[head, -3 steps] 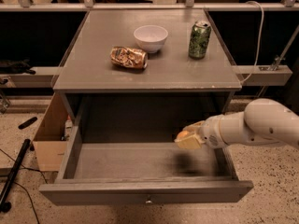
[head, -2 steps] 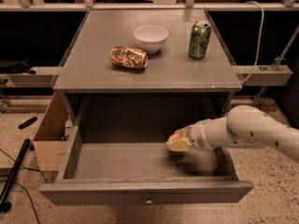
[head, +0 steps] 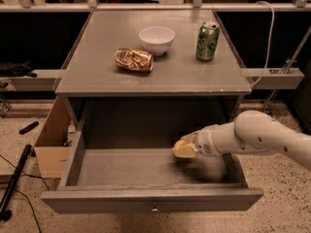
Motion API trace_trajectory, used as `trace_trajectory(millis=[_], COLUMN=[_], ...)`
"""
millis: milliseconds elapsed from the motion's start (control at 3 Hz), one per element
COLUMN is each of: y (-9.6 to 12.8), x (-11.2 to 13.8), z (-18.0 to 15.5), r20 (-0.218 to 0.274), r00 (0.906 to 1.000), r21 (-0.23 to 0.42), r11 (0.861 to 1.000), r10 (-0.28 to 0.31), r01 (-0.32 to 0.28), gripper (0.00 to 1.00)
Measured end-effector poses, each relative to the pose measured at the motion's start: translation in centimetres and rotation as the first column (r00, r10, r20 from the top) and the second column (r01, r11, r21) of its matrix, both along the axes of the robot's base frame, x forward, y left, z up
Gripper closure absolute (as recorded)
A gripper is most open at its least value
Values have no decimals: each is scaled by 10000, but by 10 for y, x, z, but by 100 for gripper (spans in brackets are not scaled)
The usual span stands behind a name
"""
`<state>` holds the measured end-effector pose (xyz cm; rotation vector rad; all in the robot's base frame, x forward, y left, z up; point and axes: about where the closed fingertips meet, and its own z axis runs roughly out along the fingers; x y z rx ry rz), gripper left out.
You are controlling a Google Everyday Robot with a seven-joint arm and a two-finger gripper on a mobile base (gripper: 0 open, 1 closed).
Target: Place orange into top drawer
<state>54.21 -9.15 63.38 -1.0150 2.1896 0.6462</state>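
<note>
The top drawer (head: 121, 169) is pulled wide open under the grey tabletop, and its flat front panel carries a small round knob (head: 154, 208). My gripper (head: 182, 148) reaches in from the right and hangs just above the drawer floor at middle right. The orange (head: 180, 142) shows only as a small orange patch between the cream fingers, which are opening. The white arm (head: 257, 137) crosses over the drawer's right wall.
On the tabletop (head: 97, 76) stand a white bowl (head: 156, 39), a green can (head: 207, 41) and a gold-brown can on its side (head: 133, 59). A cardboard box (head: 51, 144) sits left of the drawer. A black pole (head: 14, 178) lies on the floor at left.
My gripper has moved left and a little lower inside the drawer, carrying the orange with it. The drawer and the tabletop objects have not moved.
</note>
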Motion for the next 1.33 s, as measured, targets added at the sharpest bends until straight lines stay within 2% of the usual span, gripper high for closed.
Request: trace_trajectory(millis=[333,667,1000,1333], y=[0,0,0,0], x=[0,0,0,0], z=[0,0,0,0], r20=[0,-1,-2,-2], r00=[10000,10000,10000,10000], r21=[0,0,1,1], r11=[10000,10000,10000,10000], r10=[1,2,4,5], r01=[-1,-2,-4,-5], gripper=[52,21,0,0])
